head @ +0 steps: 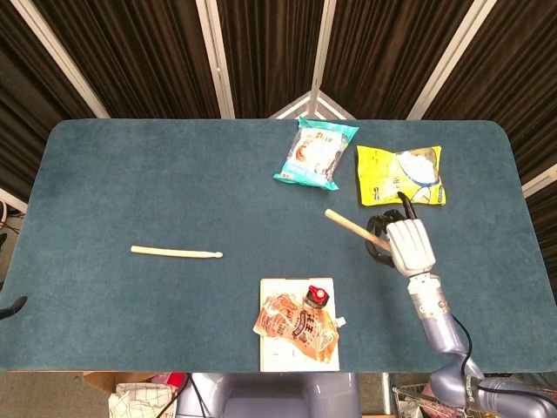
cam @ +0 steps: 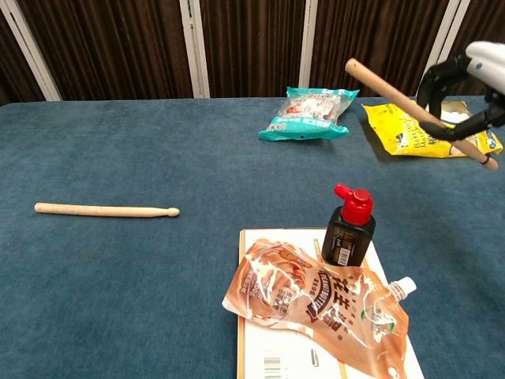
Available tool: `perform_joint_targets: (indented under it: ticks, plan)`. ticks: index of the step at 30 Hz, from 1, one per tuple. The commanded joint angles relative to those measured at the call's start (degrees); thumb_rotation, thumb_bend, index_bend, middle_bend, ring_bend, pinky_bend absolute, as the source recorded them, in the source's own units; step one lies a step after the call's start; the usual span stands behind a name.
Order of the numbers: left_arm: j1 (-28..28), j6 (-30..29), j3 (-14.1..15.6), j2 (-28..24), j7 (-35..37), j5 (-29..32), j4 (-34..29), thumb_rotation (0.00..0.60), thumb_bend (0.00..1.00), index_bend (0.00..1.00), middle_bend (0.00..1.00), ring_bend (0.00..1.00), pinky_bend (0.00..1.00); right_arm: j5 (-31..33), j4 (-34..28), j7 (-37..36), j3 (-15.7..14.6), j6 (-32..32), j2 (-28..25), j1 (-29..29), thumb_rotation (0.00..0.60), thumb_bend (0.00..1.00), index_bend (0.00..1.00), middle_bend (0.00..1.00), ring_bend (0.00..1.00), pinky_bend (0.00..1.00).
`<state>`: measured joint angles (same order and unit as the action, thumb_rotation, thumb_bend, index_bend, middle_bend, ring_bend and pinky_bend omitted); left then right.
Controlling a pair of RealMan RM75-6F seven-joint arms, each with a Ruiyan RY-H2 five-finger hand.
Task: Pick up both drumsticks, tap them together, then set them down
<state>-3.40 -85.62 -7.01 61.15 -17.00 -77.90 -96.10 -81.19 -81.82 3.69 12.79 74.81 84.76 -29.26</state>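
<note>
Our left hand shows only a fingertip at the head view's left edge, while our right hand (cam: 473,87), partly cut off at the frame edge, grips one drumstick (cam: 394,99) apparently clear above the table (head: 157,174), the other drumstick (head: 177,252) lying far left of it on open cloth.

Two pale wooden drumsticks (head: 177,252) (cam: 417,113) stand out against a deep teal surface (head: 157,174), backed by dark brown curtains with white strips. At the far side lie a turquoise packet (head: 316,153) and a yellow packet (head: 399,175); nearer, a black bottle (cam: 348,229) with a red cap, an orange-brown pouch (cam: 316,304) and a silver-grey hand (head: 409,246).
</note>
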Motion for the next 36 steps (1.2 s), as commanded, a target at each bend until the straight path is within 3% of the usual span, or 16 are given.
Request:
perform_joint_targets:
  ticks: [1, 7, 11, 19, 25, 36]
  plan:
    - [-3.9, 5.6, -1.6, -1.6, -1.9, 2.5, -0.9, 0.6, 0.2, 0.08, 0.02, 0.0, 0.0, -0.4, -4.9, -0.4, 3.3, 0.1, -4.1, -1.5, 0.6, 0.49, 0.66, 0.68, 0.38, 0.0]
    - [-10.9, 16.5, -3.9, -0.9, -1.8, 7.5, 2.1, 0.6, 0.21, 0.15, 0.1, 0.0, 0.0, -0.2, -10.6, 0.0, 6.9, 0.7, -7.4, -3.0, 0.6, 0.49, 0.66, 0.68, 0.38, 0.0]
    - [-15.1, 21.0, -4.9, 3.1, -4.3, 10.7, 8.0, 0.6, 0.24, 0.17, 0.13, 0.0, 0.0, 0.8, -13.0, 0.9, 8.6, 0.2, -8.6, -4.0, 0.6, 0.49, 0.66, 0.68, 0.38, 0.0]
    - [-22.3, 32.5, -5.5, 10.6, -0.6, 15.4, 18.5, 0.6, 0.27, 0.19, 0.17, 0.0, 0.0, 4.7, -16.3, 4.4, 10.5, -0.9, -9.9, -5.3, 0.6, 0.49, 0.66, 0.68, 0.38, 0.0]
    - [-25.4, 35.7, -4.9, 15.3, 0.5, 15.6, 23.1, 0.6, 0.27, 0.24, 0.2, 0.0, 0.0, 7.1, -17.9, 5.8, 11.5, -1.0, -10.1, -5.9, 0.6, 0.49, 0.66, 0.68, 0.38, 0.0]
    - [-28.0, 35.0, -3.7, 24.4, 6.5, 11.4, 30.2, 0.6, 0.27, 0.33, 0.31, 0.0, 0.0, 7.7, -18.5, 6.5, 10.6, 0.5, -10.9, -5.0, 0.6, 0.5, 0.66, 0.68, 0.38, 0.0]
